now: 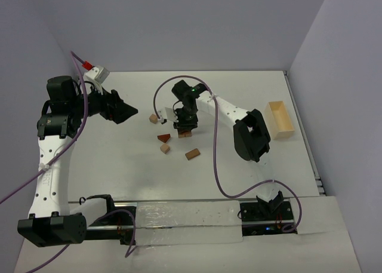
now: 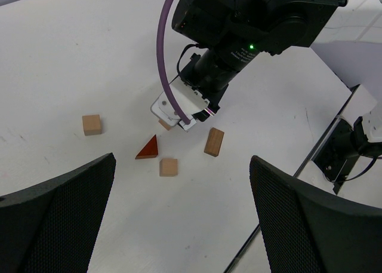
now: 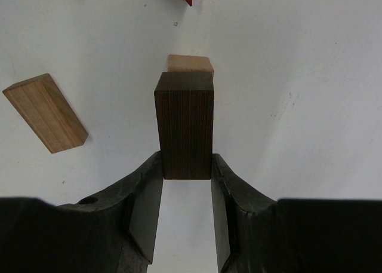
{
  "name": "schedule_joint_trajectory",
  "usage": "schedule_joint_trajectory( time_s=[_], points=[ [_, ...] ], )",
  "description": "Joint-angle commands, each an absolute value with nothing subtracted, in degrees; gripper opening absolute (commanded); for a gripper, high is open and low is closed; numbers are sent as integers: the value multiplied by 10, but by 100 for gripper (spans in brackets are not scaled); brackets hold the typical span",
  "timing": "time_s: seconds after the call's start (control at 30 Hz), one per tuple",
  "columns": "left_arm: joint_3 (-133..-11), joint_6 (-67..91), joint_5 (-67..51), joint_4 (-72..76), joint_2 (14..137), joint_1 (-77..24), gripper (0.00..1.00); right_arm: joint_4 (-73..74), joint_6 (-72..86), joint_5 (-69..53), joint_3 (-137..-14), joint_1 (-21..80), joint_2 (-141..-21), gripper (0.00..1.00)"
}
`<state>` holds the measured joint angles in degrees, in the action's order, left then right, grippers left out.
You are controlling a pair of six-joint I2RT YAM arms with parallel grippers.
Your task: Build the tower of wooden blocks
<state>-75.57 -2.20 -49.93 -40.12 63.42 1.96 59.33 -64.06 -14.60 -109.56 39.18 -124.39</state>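
Right pincer (image 3: pixel 186 165): clamped on the dark block (image 3: pixel 184 120), which is end-on to a tan cube (image 3: pixel 190 64); I can't tell if they touch.
Left pincer (image 2: pixel 182 213): spread wide, empty, off to the left.
Loose pieces, mid-bench (image 1: pixel 119 177): triangle (image 1: pixel 163 138), bar (image 1: pixel 191 154), near cube (image 1: pixel 165 148), far cube (image 1: pixel 153 118).
Risk: letting go off-centre could topple the dark block or shove the tan cube.
Writing: none readable.

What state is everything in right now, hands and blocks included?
Left hand: open, empty.
Right hand: shut on the dark block.
Dark block: gripped, close to a tan cube; contact unclear.
Triangle: loose, unstacked.
Bar: lying flat, loose.
Near cube: loose, unstacked.
Far cube: loose, off alone.
Box: open-topped, apart from the blocks.
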Motion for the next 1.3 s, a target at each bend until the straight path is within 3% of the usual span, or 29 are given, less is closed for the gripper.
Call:
schedule_joint_trajectory(
  time_s=[0.0, 1.27],
  points=[
    [-757, -31, -510, -395, 621, 18, 99, 598, -633, -147, -1119, 395, -1256, 11],
    [-753, -32, -509, -393, 619, 18, 99, 599, -613, -152, -1126, 386, -1260, 15]
  ],
)
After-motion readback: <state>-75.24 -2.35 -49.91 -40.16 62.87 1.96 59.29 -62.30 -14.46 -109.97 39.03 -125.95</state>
